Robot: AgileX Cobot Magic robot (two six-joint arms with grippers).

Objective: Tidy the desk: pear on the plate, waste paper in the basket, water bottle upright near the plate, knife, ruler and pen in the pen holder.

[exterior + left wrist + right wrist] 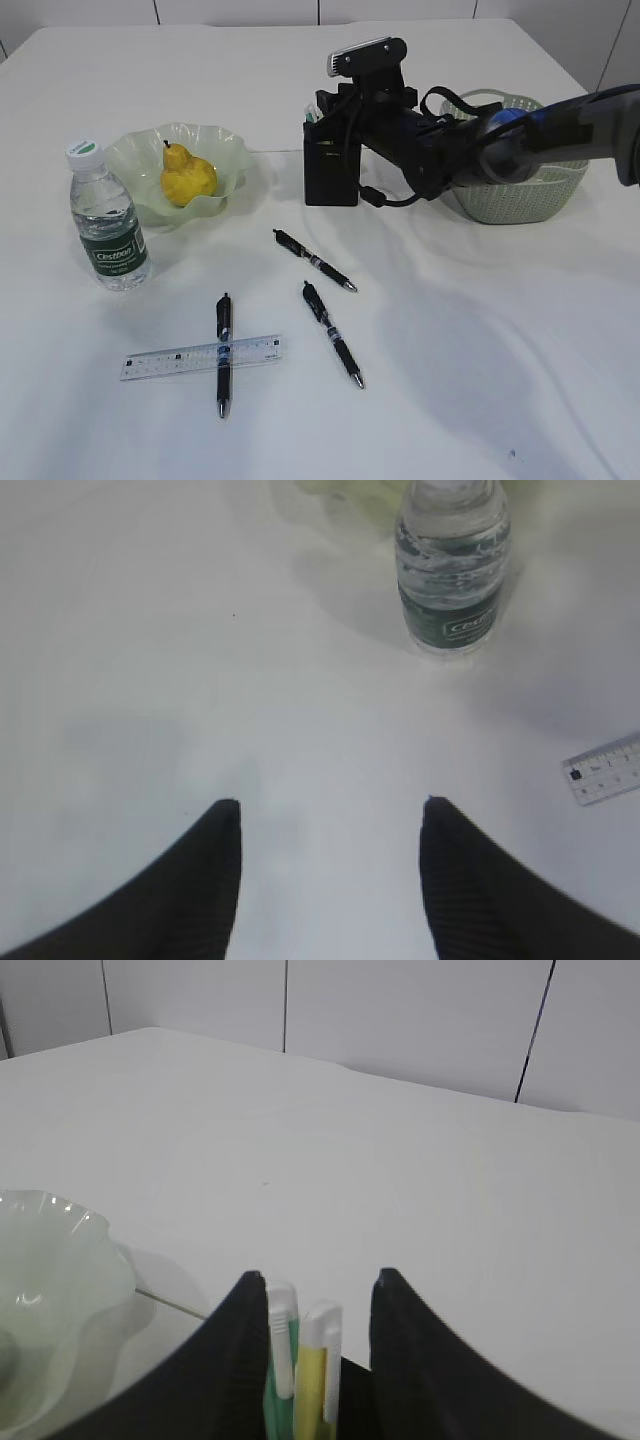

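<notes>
While the right arm reaches in from the right edge of the exterior view, its gripper (322,112) sits directly over the pen holder (330,170) at upper centre, prob. because tools go in from above. Basket (520,190) stands behind the arm at right; can't see any waste paper in it from here. Pear (186,176) lies in the plate (225,150) at upper left, w/ the water bottle (107,218) upright just beside the plate, so those parts look done. Ruler (200,356) lies at lower left w/ a black pen (223,350) across it; two more pens (328,325) lie apart on the desk (480,380) at centre.

Left wrist view: left gripper (330,825) hangs over bare desk, fingers (200,880) well apart, holding nothing. Bottle at top right, ruler's end at right edge; it seems parked near its next pickup.

Right wrist view: the right gripper's fingers (240,1360) at bottom centre stand partly apart, w/ a green-and-white tool (281,1350) and a yellow-and-white one (322,1360) between them. They're not gripped. Plate rim at lower left.
</notes>
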